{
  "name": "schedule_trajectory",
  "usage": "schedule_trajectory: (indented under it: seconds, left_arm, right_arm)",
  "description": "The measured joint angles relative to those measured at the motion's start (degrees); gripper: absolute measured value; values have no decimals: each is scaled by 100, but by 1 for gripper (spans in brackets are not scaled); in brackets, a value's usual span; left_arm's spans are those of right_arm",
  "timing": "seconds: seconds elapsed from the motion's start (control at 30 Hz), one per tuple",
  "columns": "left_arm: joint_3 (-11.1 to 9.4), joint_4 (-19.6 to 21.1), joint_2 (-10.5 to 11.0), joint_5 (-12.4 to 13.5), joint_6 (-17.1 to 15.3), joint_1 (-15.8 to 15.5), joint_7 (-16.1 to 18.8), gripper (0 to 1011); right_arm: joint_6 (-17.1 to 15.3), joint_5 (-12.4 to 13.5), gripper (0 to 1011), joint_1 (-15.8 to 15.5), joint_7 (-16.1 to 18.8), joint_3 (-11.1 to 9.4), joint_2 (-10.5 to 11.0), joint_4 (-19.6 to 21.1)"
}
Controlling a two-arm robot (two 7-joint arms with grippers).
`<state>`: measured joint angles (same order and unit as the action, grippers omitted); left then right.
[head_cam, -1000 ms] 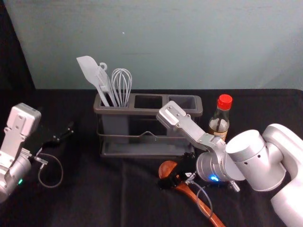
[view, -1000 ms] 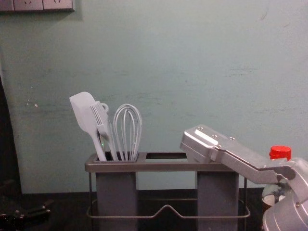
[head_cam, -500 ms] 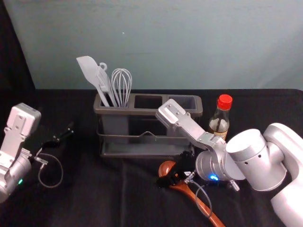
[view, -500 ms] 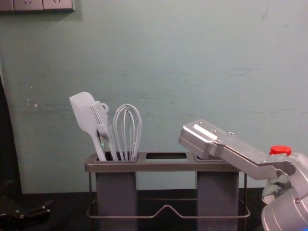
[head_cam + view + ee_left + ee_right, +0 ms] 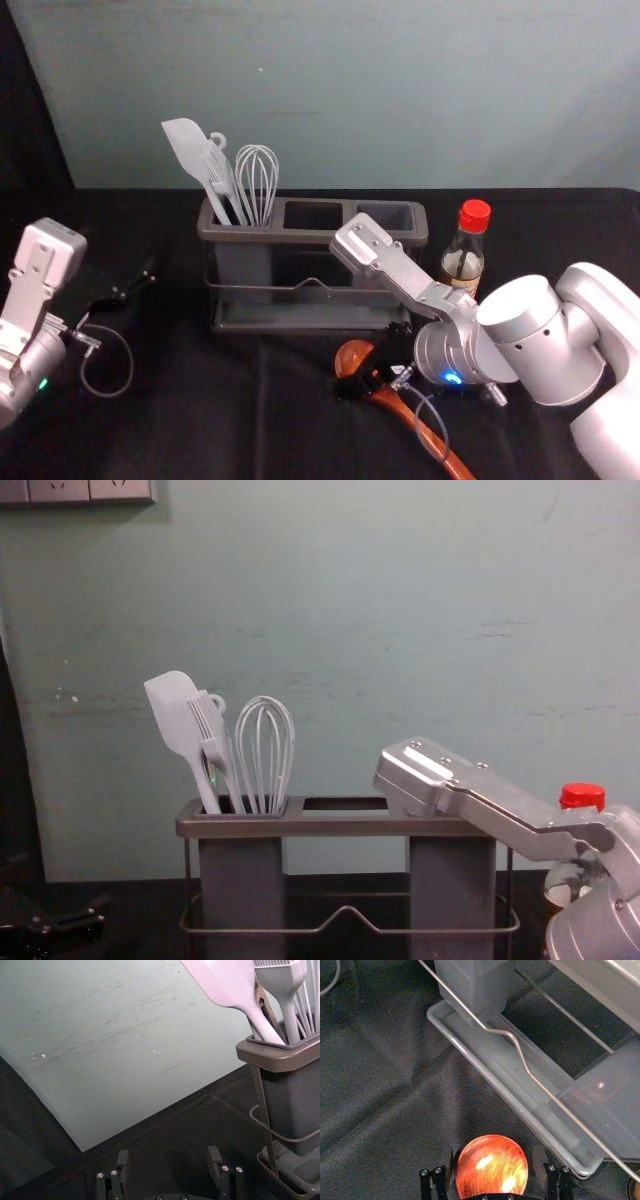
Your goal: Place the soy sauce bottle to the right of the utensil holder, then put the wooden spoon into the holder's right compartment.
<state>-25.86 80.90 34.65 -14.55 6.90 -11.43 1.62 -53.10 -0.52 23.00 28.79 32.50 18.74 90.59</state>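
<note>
Reddish-brown, glossy wood makes the wooden spoon (image 5: 402, 408), with a smooth round bowl and a slim handle. It is one spoon, lying on the black cloth of the tabletop (image 5: 250, 430), in front of the right part of the utensil holder (image 5: 305, 237). The bowl points to the holder's front edge; the long axis goes diagonally from there toward the tabletop's front right corner.

The right gripper (image 5: 372, 364) is low over the spoon, near the holder's front edge. Its two black fingers are apart, one at each side of the bowl; whether they touch the wood, one cannot tell. The left gripper (image 5: 135, 283) is parked near the left edge of the tabletop, and its two fingers are also apart.

The holder has a smooth grey-brown rim with rounded corners, three compartments, a thin bent wire along the front, and one shallow tray (image 5: 507, 1077) underneath. In the left compartment stand one flat pale spatula (image 5: 174, 712), one brush (image 5: 210, 730) with fine bristles, and one whisk (image 5: 264, 755) of looped wires, all upright or a little tilted.

One soy sauce bottle (image 5: 462, 262), transparent, with one ribbed red cap (image 5: 474, 215), stands upright just beside the holder's right edge.
</note>
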Motion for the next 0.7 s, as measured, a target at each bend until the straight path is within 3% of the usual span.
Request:
schedule_trajectory:
  seconds: [0.57,0.7]
  left_arm:
    - [0,0,0,0,0,0,0,1011]
    - [0,0,0,0,0,0,0,1011]
  right_arm:
    - [-11,-30,1006,-4,16,-12,-7,3]
    - [-10,-27,932,-3,15,-10,-6,3]
